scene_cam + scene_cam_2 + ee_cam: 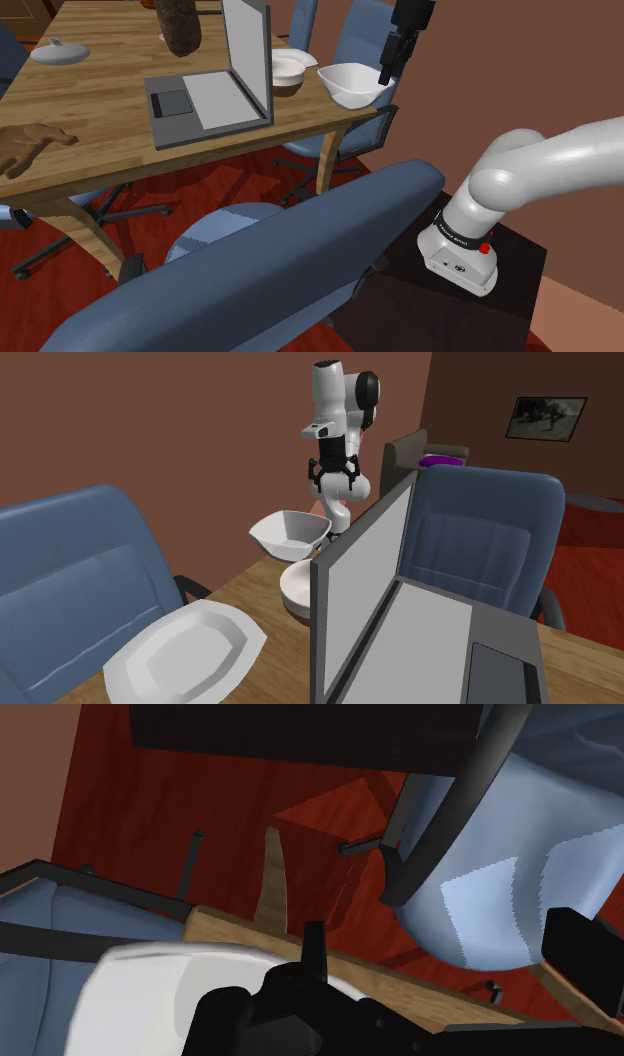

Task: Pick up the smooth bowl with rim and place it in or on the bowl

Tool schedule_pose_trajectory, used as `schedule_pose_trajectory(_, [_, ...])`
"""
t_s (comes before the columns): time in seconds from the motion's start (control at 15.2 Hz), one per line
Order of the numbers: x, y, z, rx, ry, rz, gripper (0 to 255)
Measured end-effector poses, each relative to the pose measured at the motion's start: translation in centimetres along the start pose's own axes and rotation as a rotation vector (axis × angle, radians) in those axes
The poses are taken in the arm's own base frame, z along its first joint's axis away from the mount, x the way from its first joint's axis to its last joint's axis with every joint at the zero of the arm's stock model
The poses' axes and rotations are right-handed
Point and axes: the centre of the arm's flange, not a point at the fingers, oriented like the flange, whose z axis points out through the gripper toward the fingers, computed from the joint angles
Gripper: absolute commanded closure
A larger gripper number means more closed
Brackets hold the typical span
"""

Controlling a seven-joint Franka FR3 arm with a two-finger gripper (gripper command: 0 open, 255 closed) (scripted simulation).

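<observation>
Found the white flared bowl (352, 86) at the corner of the wooden counter (100, 130) nearest the stand. Apparently resting on the surface; no lift confirmed. Judged well placed for reach.

Observed the claw (384, 76) poised at the rim on the shoulder view's right side, spread and pinching nothing. Confirmed from the second exterior view as splayed, above and behind the bowl. Judged a rim approach by necessity: too broad a bowl to span, leaving only one wall to straddle.

Located the receiving bowl (287, 72), round and pale with a brown foot, just beside the white one. Placed between it and the upright lid of the open laptop (210, 95). Short carry expected, toward the shoulder view's left.

Flagged: laptop lid close to the receiving bowl, limiting clearance on that side. Also flagged: thin rim hold, liable to tilt under lift. Recommended seating one finger well inside the wall before closing, then lifting level.

Status: grasp not yet made; placement outstanding.
</observation>
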Motion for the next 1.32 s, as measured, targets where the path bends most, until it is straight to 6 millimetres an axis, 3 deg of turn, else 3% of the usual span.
schedule_pose_trajectory(0.13, [0.6,0.3,0.0,0.001,0.001,0.0,0])
schedule_pose_trajectory(0.33, [3.6,1.6,0.5,0.007,0.006,-0.001,0])
schedule_pose_trajectory(1.32, [22.0,7.5,3.5,0.04,0.038,-0.005,0])
